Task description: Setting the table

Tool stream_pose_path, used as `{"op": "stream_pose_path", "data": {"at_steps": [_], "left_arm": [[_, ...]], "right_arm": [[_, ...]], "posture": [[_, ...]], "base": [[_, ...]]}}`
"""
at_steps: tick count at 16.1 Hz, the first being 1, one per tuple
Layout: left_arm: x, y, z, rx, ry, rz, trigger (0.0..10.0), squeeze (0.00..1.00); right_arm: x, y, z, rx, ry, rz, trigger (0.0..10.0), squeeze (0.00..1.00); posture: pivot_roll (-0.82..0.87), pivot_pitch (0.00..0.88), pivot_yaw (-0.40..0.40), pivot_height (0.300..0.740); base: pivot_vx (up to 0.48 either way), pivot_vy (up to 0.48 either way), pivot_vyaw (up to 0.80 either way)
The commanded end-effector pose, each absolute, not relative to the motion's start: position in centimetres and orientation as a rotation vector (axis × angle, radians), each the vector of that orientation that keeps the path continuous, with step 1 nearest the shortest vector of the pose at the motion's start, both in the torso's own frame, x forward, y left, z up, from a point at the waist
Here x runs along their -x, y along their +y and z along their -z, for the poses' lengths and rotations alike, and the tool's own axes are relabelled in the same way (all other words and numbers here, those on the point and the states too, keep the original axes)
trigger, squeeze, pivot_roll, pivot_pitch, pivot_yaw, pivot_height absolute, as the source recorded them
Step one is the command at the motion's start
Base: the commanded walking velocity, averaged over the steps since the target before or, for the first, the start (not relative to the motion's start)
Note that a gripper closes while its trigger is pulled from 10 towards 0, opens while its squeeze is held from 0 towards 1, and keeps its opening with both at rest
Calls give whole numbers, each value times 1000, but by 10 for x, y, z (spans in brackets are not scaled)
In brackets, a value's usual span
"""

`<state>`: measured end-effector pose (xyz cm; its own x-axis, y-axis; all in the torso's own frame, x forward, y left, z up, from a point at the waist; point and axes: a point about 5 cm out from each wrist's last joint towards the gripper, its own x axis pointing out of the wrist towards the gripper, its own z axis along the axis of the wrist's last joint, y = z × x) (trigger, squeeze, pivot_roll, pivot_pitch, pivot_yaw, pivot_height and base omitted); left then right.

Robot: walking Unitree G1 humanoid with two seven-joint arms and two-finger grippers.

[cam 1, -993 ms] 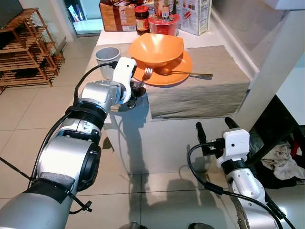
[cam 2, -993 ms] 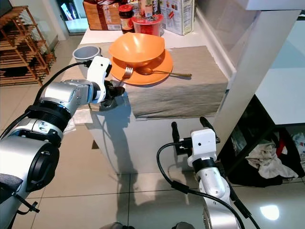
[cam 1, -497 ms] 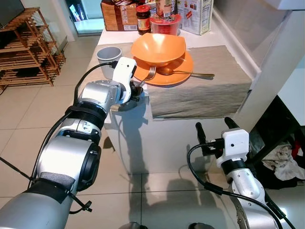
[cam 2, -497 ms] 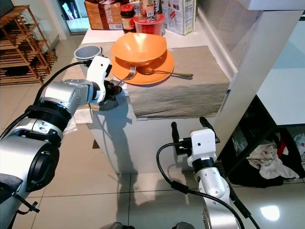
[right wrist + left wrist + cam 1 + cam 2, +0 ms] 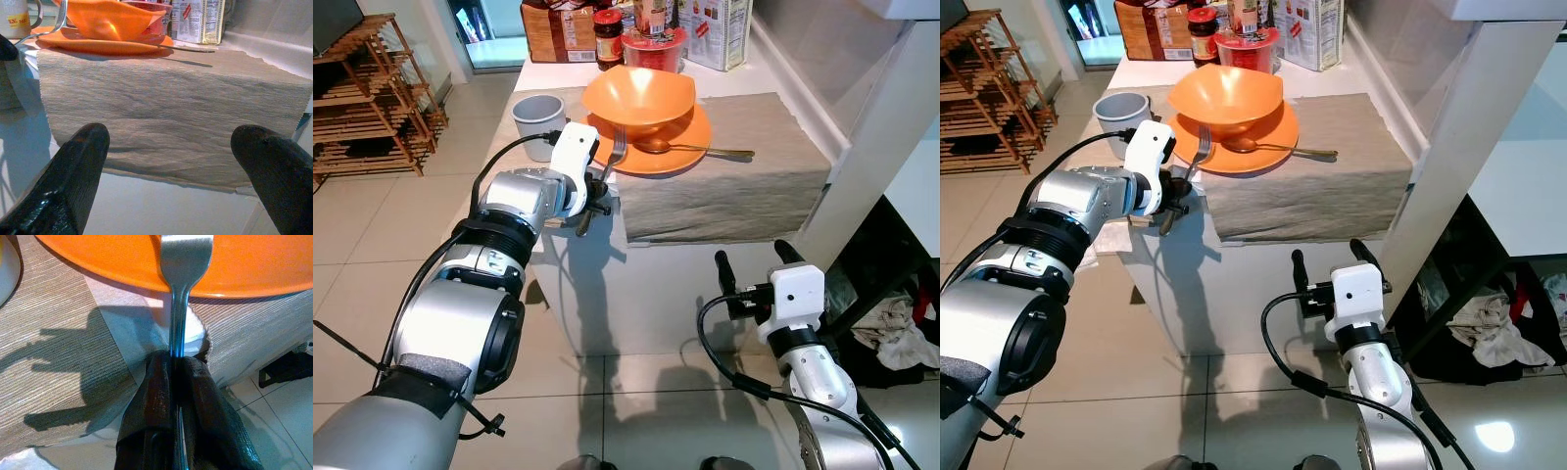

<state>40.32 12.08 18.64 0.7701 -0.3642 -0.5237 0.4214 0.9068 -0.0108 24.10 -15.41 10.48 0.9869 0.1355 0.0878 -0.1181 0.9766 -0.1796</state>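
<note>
One fork (image 5: 182, 293) is clamped by its handle between the two black fingers of the left gripper (image 5: 177, 363), the jaws pressed together on the thin metal. The handle runs straight out from between the fingertips, and the tines are raised over the near rim of the orange plate (image 5: 677, 157); whether they touch the rim cannot be made out. The left arm is stretched forward and up from the robot's left, with the gripper held at the near left corner of the beige placemat (image 5: 744, 186) on the white table (image 5: 1234, 264).

An orange bowl (image 5: 638, 98) is stacked on the plate, and a spoon (image 5: 690, 149) is laid across the plate's right side with its handle reaching onto the placemat. A grey mug (image 5: 537, 119) is set just to the left of the plate. Jars and food boxes (image 5: 636, 24) are grouped at the far end of the table.

The right gripper (image 5: 751, 264) is held low in front of the table's near edge, below the placemat, its fingers spread wide apart and holding nothing.
</note>
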Motion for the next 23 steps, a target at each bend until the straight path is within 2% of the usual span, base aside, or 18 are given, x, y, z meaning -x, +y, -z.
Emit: {"op": "stream_pose_path", "data": {"at_steps": [1,11,19,23], "left_arm": [[-403,124,-185,-116,554,414,0,0],[-404,119,-190,-75,511,424,0,0],[-413,115,-218,-27,336,414,0,0],[-412,117,-214,-28,353,414,0,0]], "right_arm": [[-241,-152,-106,171,-98,-136,10000,0],[-239,-152,-104,176,-91,-143,10000,0],[-240,-151,-103,178,-92,-149,10000,0],[-240,-151,-103,177,-89,-149,10000,0]], "posture": [[-102,47,117,731],[-103,44,109,731],[-105,32,109,731],[-102,38,107,731]], "base": [[0,0,0],[0,0,0],[0,0,0],[0,0,0]]}}
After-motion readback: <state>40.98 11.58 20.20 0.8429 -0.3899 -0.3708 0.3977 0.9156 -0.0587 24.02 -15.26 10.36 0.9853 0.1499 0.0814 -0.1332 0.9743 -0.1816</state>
